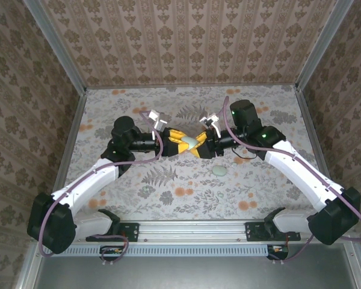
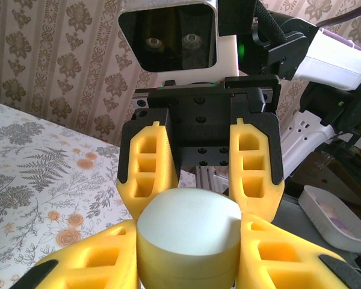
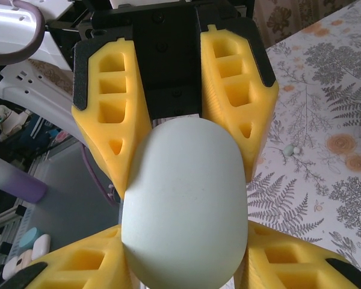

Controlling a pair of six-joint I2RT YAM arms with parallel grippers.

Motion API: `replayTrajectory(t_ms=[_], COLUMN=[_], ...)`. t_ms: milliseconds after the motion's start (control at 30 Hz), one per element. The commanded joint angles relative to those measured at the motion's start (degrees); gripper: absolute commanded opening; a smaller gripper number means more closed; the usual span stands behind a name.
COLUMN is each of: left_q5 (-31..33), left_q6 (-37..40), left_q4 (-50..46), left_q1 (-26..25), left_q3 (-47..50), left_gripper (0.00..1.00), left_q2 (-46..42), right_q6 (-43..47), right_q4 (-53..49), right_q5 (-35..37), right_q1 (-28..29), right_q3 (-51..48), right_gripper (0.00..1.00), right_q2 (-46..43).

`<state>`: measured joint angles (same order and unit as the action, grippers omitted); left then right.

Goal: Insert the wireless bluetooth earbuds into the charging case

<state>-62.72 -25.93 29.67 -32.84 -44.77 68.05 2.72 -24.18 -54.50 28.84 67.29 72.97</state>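
Note:
The charging case (image 1: 189,142), a pale mint oval with its lid down, hangs above the middle of the table between both grippers. My left gripper (image 1: 179,143) comes in from the left and is shut on it; in the left wrist view its yellow fingers (image 2: 90,259) press the case (image 2: 189,220) from both sides. My right gripper (image 1: 200,146) meets it from the right, its fingers (image 3: 78,265) against the sides of the case (image 3: 186,205). A small mint earbud (image 1: 219,171) lies on the table below the right gripper, also seen as a tiny piece (image 3: 292,149); I cannot tell whether it is one or two.
The table is covered by a floral cloth (image 1: 168,180) and boxed in by patterned walls on three sides. A metal rail (image 1: 192,232) with both arm bases runs along the near edge. A white tray (image 2: 334,220) sits outside the enclosure.

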Motion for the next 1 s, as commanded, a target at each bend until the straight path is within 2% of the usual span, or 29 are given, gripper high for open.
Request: replayTrajectory(t_ms=[0,100,233,433,533,633,767,967], left_q5=[-5.0,-5.13,-5.56,-6.48,-6.78,-7.07,-7.57,-9.83], left_q6=[2.1,2.46,2.74,2.55,2.56,2.93,4.26,9.65], left_q4=[0.21,-0.13,-0.66,-0.99,-1.37,-1.76,-2.96,-10.46], left_q1=[-1.17,-1.17,-1.14,-1.14,-1.1,-1.08,-1.02,0.35], left_q3=[-1.76,-2.11,-2.59,-3.29,-3.38,-3.35,-3.45,-5.25], left_gripper=[0.22,0.22,0.22,0.22,0.22,0.24,0.34,0.58], left_q2=[0.04,0.2,0.72,1.44,1.62,1.65,1.35,0.09], right_q6=[-1.14,-1.09,-0.8,-0.08,0.09,0.26,1.03,3.35], right_q4=[3.88,3.83,3.48,3.12,3.13,3.08,2.57,0.47], right_q5=[-3.73,-4.53,-4.94,-4.96,-5.26,-5.53,-5.15,-3.79], right_q1=[0.1,-0.08,-0.08,-0.44,-0.62,-0.86,-0.98,-0.98], right_q3=[2.76,3.02,3.42,3.37,3.38,3.44,3.42,3.38], right_gripper=[0.4,0.4,0.47,0.48,0.42,0.32,0.26,0.24], right_q2=[1.18,1.73,2.15,2.4,2.52,2.53,2.05,0.63])
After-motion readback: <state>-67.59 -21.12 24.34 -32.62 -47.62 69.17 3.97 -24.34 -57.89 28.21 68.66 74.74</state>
